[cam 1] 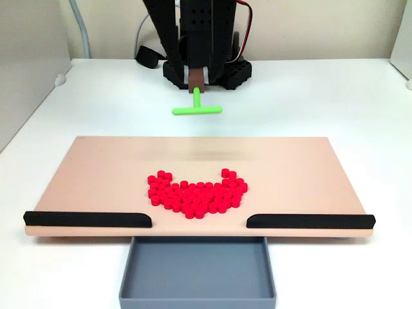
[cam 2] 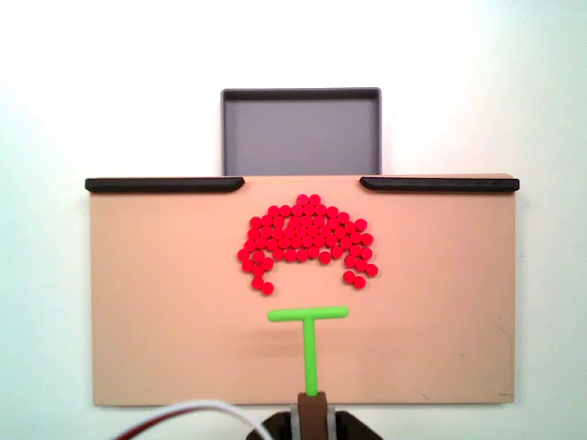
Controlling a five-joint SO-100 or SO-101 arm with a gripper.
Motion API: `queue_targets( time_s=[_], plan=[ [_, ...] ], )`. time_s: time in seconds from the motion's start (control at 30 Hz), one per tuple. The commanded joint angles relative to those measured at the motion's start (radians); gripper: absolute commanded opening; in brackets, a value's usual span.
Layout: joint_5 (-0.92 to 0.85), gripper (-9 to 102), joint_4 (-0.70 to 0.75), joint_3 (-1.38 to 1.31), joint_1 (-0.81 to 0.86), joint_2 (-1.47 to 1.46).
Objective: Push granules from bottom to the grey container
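Tan board (cam 2: 156, 302) on white table (cam 2: 46, 92), seen from above in one fixed view, from the front in the other. Left black strip (cam 2: 165, 184) along the board's far edge in the top-down view, then an open gap, then right black strip (cam 2: 438, 184). Gap lines up with the grey container (cam 2: 301, 137), which butts against that board edge; nothing visible inside the tray. In the front fixed view the same tray (cam 1: 197, 270) sits at the bottom of the picture, just beyond the near board edge, between the strips.

Granules (cam 2: 307, 238) clustered mid-board in an arch shape, near the gap but short of the edge; bare board between cluster and gap. Wide bare board left and right of the cluster. In the front view, granules (cam 1: 196, 193) in a U-shaped heap.

Green T-shaped pusher (cam 2: 310, 335) behind the cluster, crossbar just clear of the nearest pellets, not touching. Stem runs back to the gripper (cam 2: 312, 403) and is held there; jaw opening itself hidden, cannot tell how wide. In the front view pusher (cam 1: 197, 106) hangs above the table, beyond the board's far edge.
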Motion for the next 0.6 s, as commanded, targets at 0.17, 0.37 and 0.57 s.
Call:
queue_targets(
  time_s=[0.17,0.37,0.57],
  plan=[
    [-0.005,0,0.058,0.098,-0.003,0.250],
    [0.012,0,0.058,0.133,0.000,0.301],
    [0.037,0,0.046,0.133,0.000,0.295]
  ],
)
